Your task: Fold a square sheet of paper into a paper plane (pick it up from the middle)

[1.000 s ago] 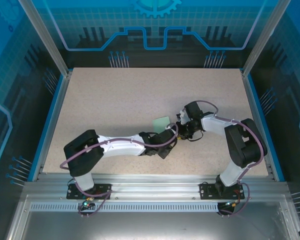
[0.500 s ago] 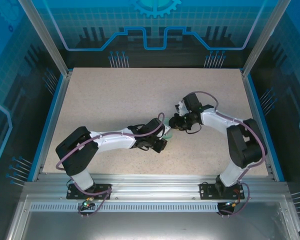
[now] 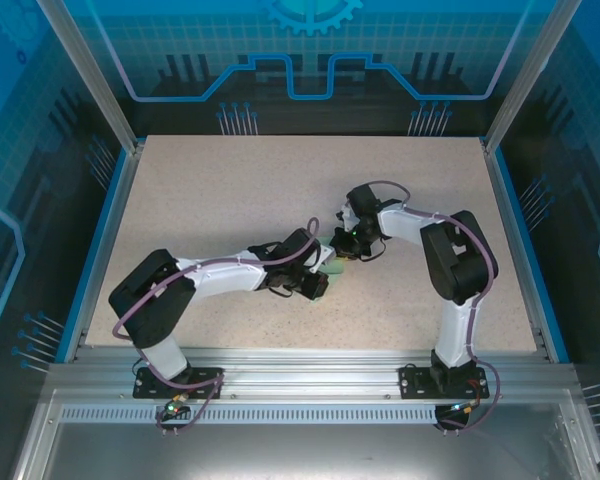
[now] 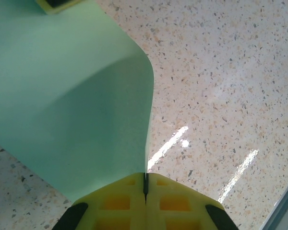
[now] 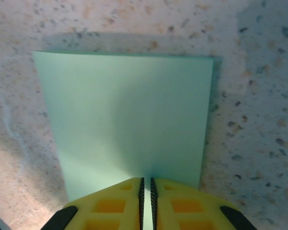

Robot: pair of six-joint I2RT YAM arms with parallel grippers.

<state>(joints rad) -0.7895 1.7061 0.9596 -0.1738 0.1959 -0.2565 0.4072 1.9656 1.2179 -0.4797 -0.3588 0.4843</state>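
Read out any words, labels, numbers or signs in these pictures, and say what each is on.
No readable text anywhere. The square sheet of paper is blank mint green, the speckled table is unprinted, and the blue back panel shows a gear and circuit lines without lettering.

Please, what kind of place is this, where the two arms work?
Most likely a robot test cell or demonstration booth. The left arm and right arm are bolted to an aluminium rail at a speckled table, enclosed by blue panels printed with circuit patterns.
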